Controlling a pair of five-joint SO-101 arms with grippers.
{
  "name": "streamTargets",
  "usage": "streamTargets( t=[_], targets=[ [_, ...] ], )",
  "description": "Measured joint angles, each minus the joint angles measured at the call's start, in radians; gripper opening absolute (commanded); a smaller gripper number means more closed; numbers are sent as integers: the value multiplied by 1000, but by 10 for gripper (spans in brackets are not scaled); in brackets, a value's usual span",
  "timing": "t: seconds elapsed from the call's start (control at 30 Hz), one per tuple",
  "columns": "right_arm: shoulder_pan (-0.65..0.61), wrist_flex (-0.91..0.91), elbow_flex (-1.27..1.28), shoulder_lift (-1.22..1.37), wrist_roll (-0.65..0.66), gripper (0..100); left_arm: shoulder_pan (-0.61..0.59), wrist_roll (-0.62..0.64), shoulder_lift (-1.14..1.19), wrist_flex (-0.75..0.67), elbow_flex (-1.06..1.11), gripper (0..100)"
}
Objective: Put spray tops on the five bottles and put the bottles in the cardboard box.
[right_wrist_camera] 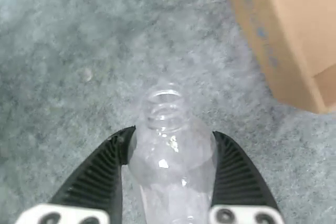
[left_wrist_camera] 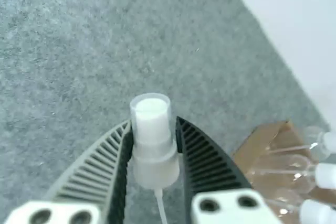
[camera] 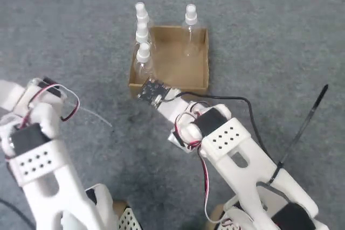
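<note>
Four capped bottles (camera: 144, 52) are seen in the high view inside the cardboard box (camera: 207, 57) at twelve o'clock, three along its nine o'clock wall. In the left wrist view, a spray top (left_wrist_camera: 150, 111) is clamped by the left gripper (left_wrist_camera: 152, 125). In the right wrist view, an uncapped bottle (right_wrist_camera: 170, 153) is grasped by the right gripper (right_wrist_camera: 172, 139).

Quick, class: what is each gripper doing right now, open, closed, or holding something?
Left gripper: closed on a spray top.
Right gripper: closed on an uncapped bottle.
</note>
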Motion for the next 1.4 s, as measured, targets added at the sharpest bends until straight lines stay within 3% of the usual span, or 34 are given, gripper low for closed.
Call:
streamTargets(
  t=[0.37, 0.97, 1.4],
  targets=[
    [55, -35, 0, -14, -44, 80, 133, 49, -97, -31, 37, 12],
    [55, -173, 230, -367, -97, 80, 259, 178, -339, -32, 37, 12],
    [54, -287, 331, -466, -97, 80, 264, 265, -562, -84, 192, 12]
  ],
)
